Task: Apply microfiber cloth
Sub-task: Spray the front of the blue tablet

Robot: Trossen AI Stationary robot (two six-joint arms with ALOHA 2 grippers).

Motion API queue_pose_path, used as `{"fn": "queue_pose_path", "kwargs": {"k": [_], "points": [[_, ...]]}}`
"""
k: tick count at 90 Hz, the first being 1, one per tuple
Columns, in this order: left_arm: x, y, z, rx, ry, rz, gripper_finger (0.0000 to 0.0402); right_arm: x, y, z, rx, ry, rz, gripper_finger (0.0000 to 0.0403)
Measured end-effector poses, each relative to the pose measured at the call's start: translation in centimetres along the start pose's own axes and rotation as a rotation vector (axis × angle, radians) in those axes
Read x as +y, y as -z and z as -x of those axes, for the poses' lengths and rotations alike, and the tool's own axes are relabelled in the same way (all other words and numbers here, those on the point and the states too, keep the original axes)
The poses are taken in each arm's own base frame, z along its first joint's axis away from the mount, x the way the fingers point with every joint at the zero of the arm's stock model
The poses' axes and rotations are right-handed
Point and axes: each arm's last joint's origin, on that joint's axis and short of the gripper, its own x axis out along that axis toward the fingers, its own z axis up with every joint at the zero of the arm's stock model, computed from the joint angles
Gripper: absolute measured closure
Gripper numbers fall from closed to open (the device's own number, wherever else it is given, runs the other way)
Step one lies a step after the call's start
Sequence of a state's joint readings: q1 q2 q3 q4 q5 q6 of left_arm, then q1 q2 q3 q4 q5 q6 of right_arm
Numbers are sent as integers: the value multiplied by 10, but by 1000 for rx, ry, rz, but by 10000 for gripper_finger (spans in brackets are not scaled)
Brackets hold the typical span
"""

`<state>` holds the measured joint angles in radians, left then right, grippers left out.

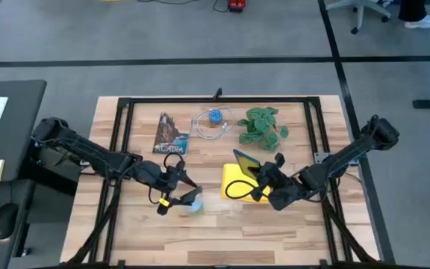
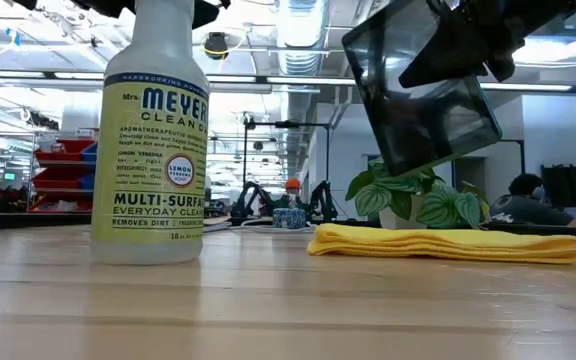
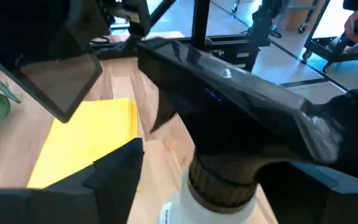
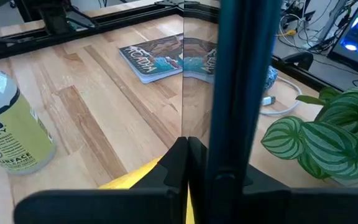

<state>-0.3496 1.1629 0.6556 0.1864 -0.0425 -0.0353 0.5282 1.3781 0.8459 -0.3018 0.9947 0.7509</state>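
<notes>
The yellow microfiber cloth (image 1: pixel 235 183) lies folded flat on the wooden table (image 1: pixel 290 232), right of centre, also in the low view (image 2: pixel 448 243). Above it hangs a dark tablet (image 2: pixel 423 90) with a teal edge (image 1: pixel 243 159), and my right gripper (image 1: pixel 269 179) is shut on it. A spray bottle (image 2: pixel 153 130) of pale yellow cleaner stands upright on its base left of the cloth. My left gripper (image 1: pixel 176 184) is open, its fingers (image 3: pixel 114 171) on either side of the bottle's neck (image 3: pixel 219 186) under the dark spray head (image 3: pixel 229 93), with a gap showing. My right gripper pinches the tablet between its two fingers (image 4: pixel 182 165) at one edge (image 2: pixel 465 45), coming from the table's right and above. The tablet is lifted clear of the cloth and hangs tilted, its screen (image 4: pixel 197 62) seen nearly edge-on in the right wrist view.
At the far side lie a book (image 1: pixel 172 134), a coiled cable with a blue object (image 1: pixel 213 118) and a potted plant (image 1: pixel 263 127) with striped leaves. Dark frame rails (image 1: pixel 215 100) run along the table's far and side edges. Bare wood shows at the near edge.
</notes>
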Motion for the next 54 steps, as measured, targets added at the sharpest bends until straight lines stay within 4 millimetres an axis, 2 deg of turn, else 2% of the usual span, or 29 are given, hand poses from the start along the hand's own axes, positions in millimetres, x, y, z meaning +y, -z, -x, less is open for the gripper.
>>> {"fn": "queue_pose_path", "kwargs": {"k": [26,54], "points": [[0,-6,-3,-76,-1,-89,90,0,0,0,0,-1,-2,379],[1,6,-30,-79,-10,-150,90,0,0,0,-2,-4,-6,379]]}}
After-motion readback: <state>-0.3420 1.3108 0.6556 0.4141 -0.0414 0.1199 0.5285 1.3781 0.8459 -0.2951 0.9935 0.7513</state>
